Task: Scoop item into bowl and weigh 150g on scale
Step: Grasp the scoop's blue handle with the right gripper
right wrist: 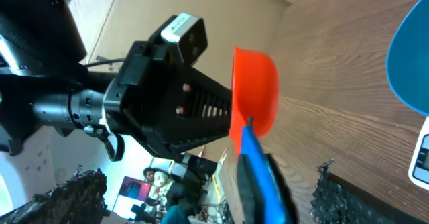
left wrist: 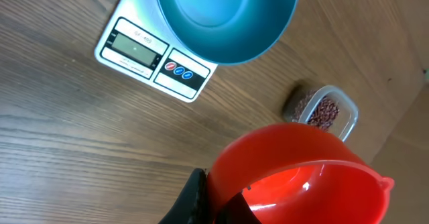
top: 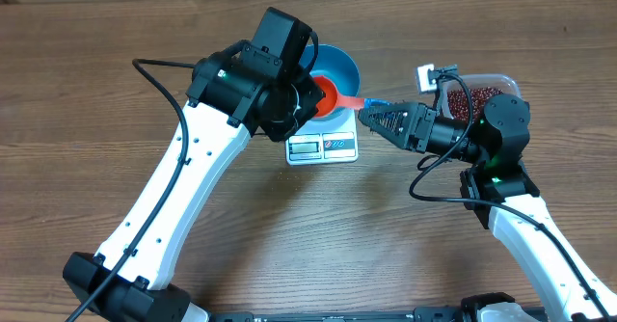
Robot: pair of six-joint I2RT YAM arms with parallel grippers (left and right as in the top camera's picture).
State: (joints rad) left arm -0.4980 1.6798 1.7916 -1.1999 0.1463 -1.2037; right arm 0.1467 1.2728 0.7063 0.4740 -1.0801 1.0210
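An orange-red scoop [left wrist: 301, 177] with a blue handle [right wrist: 258, 163] hangs over the blue bowl [top: 342, 67], which stands on the white scale [top: 323, 148]. My left gripper [left wrist: 214, 204] is shut on the scoop's rim, and the scoop [top: 328, 95] is empty inside. My right gripper [top: 371, 118] reaches in from the right and stands open, with the blue handle running between its fingers [right wrist: 285, 194]. The bowl [left wrist: 221, 16] looks empty. The red-brown beans [top: 469, 100] lie in a clear tub at the right.
The clear plastic tub [left wrist: 345, 120] sits on the wooden table right of the scale [left wrist: 141, 49], behind my right arm. A small white part [top: 429, 74] on my right wrist shows by the tub's left corner. Black cables trail from both arms.
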